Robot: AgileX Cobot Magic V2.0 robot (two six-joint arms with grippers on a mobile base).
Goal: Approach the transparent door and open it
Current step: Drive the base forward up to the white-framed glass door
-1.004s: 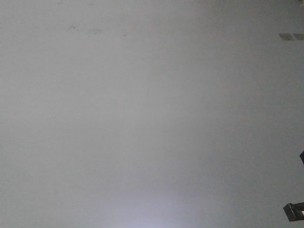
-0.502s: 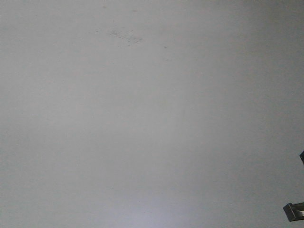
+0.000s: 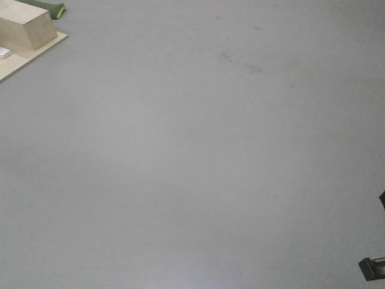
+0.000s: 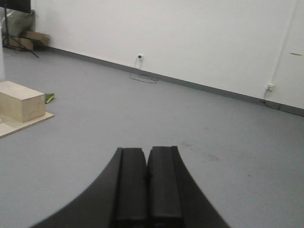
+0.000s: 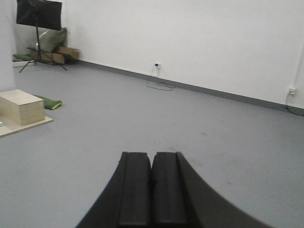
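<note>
The transparent door is out of view in every frame. My left gripper (image 4: 147, 151) is shut and empty, its black jaws pressed together low in the left wrist view above grey floor. My right gripper (image 5: 152, 155) is also shut and empty, low in the right wrist view. Both point across open grey floor toward a white wall (image 4: 190, 38). A dark bit of the robot (image 3: 373, 268) shows at the front view's lower right edge.
A pale wooden box (image 3: 21, 27) on a flat board (image 3: 33, 54) sits at the left, also in the left wrist view (image 4: 21, 102) and the right wrist view (image 5: 21, 107). A green bag (image 5: 50, 102) lies behind it. A black stand (image 5: 38, 28) and cardboard boxes (image 5: 64, 53) are in the far left corner. Cables (image 4: 145, 78) lie by the wall.
The front view has swung: the floor scuff marks slid right and down, and the wooden box and board have come into view at the upper left.
</note>
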